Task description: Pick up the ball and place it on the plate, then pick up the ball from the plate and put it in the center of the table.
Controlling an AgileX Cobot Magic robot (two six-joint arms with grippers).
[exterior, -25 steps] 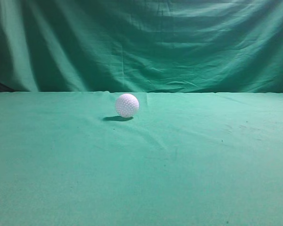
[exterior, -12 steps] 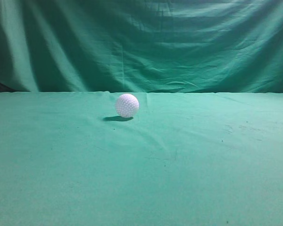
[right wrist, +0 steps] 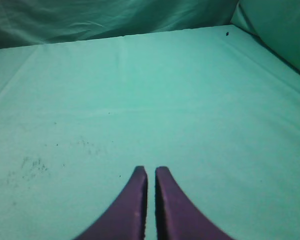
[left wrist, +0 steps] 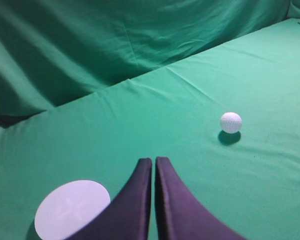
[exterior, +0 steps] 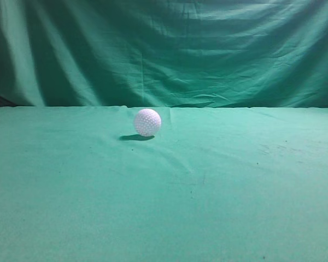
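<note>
The white dimpled ball (exterior: 147, 121) rests on the green table (exterior: 218, 185), near its far edge and left of centre. It also shows in the left wrist view (left wrist: 230, 122), ahead and to the right of my left gripper (left wrist: 154, 160), well apart from it. The left gripper is shut and empty. A round white plate (left wrist: 70, 209) lies flat just left of the left gripper's fingers. My right gripper (right wrist: 150, 170) is shut and empty over bare cloth. Neither gripper shows in the exterior view, and neither does the plate.
A draped green backdrop curtain (exterior: 164, 49) hangs behind the table's far edge. A few dark specks (right wrist: 32, 165) mark the cloth to the left of the right gripper. The curtain also closes off the right side in the right wrist view (right wrist: 275, 25).
</note>
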